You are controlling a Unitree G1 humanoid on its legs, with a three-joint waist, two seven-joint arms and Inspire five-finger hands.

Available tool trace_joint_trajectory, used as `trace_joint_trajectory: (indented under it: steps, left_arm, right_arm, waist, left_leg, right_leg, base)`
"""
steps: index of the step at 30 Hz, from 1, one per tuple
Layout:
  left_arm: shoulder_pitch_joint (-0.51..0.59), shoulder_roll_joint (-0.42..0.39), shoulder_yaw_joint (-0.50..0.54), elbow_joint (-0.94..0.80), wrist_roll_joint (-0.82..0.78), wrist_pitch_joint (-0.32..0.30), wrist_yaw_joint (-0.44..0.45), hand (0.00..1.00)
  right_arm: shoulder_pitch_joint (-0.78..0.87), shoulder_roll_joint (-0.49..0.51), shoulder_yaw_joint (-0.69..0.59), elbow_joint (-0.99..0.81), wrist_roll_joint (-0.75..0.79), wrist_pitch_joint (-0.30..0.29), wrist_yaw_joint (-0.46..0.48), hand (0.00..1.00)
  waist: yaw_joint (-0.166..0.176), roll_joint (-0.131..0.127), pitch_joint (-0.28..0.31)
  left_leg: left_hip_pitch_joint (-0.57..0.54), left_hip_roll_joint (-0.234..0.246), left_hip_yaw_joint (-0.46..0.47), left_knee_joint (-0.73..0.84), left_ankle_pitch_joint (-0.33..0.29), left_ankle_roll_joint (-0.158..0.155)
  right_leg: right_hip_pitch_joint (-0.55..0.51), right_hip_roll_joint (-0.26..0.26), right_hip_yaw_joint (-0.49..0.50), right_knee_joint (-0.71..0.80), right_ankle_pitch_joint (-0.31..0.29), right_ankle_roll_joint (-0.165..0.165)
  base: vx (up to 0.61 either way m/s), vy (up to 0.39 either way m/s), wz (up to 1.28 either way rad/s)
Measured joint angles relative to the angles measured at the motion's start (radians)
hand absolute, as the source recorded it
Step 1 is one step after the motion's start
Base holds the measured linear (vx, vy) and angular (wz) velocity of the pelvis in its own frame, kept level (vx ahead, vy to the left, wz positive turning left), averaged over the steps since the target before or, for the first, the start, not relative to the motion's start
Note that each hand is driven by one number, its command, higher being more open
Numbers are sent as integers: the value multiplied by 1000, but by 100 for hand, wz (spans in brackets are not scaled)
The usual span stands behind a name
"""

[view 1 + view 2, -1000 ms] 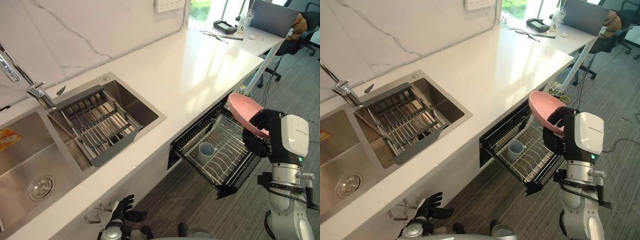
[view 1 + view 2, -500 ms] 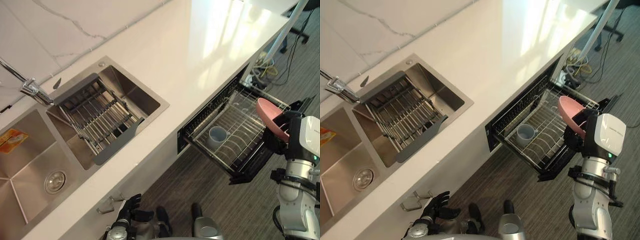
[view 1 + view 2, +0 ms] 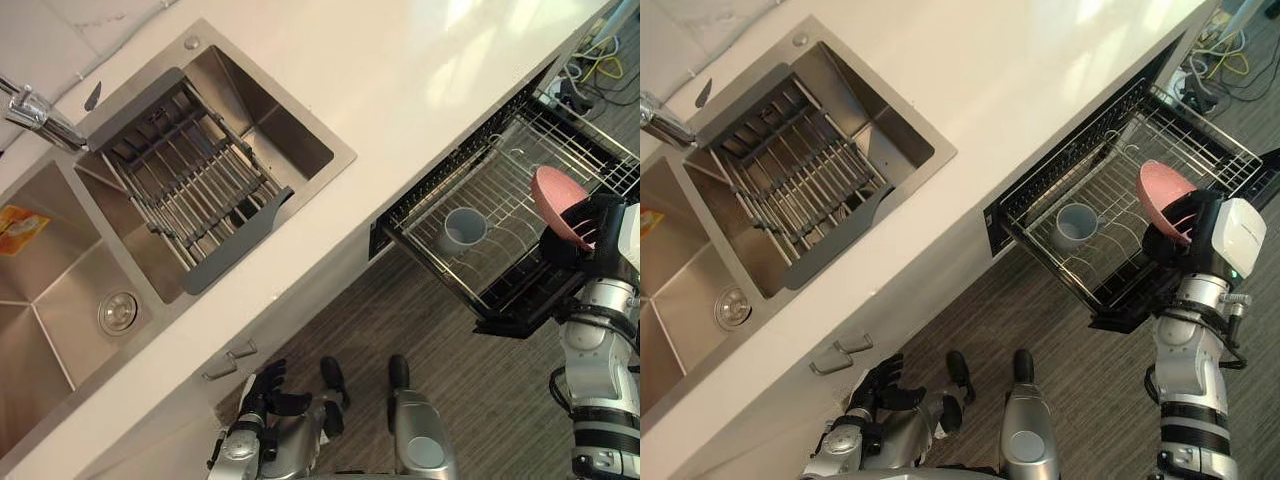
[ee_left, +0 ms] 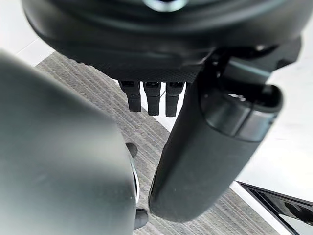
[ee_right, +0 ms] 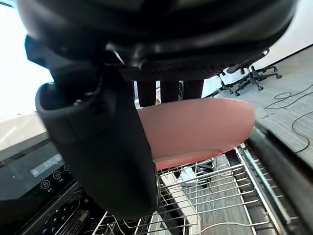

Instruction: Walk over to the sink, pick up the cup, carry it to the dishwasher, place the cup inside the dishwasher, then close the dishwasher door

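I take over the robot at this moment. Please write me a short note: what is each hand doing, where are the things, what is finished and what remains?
The right hand is shut on a pink bowl, holding it tilted over the outer end of the pulled-out dishwasher rack.
The left hand hangs low by the cabinet front, open and holding nothing.
A grey cup stands upright in the rack.
Done: the item is at the open dishwasher.
Left: set the bowl into the rack, let go, close the dishwasher.
Note: the held thing is a bowl, not a cup.

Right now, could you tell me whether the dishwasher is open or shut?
Open: its wire rack stands pulled out below the counter, cup inside.
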Motion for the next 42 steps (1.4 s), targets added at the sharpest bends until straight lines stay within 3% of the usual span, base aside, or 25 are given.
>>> trace_joint_trajectory:
  steps: [14,15,27,32,42]
  left_arm:
    - [-17,-3,3,-4,-40,-21,0,90]
    - [-17,-3,5,-4,-42,-21,0,90]
    - [-18,-6,10,-21,-55,-22,2,90]
    - [-17,-10,19,-22,-55,-21,4,90]
    - [-17,-15,23,-22,-54,-18,17,90]
  right_arm:
    - [-235,-75,157,252,111,-6,21,30]
    - [-246,-77,159,260,112,-6,23,90]
    - [-295,-94,173,294,131,-5,6,90]
    - [-282,-71,121,271,130,-4,-7,90]
    - [-128,3,25,40,115,-2,-29,90]
  waist:
    - [26,15,33]
    - [27,15,33]
    - [50,21,39]
    - [53,21,39]
    - [52,20,40]
  left_leg:
    - [-24,-14,-29,-62,60,4]
    - [-24,-14,-30,-63,61,5]
    - [-29,-19,-58,-68,69,2]
    - [-27,-20,-60,-73,71,1]
    - [-5,-20,-59,-84,71,1]
  right_leg:
    - [-51,-8,-23,25,0,-3]
    - [-51,-8,-23,25,0,-3]
    - [-51,-11,-33,24,0,-4]
    - [-51,-11,-35,23,0,-4]
    - [-34,-9,-30,20,0,-3]
  base:
    - [-9,5,6]
    - [17,-2,5]
    - [3,1,3]
    - [1,0,1]
    - [3,0,-1]
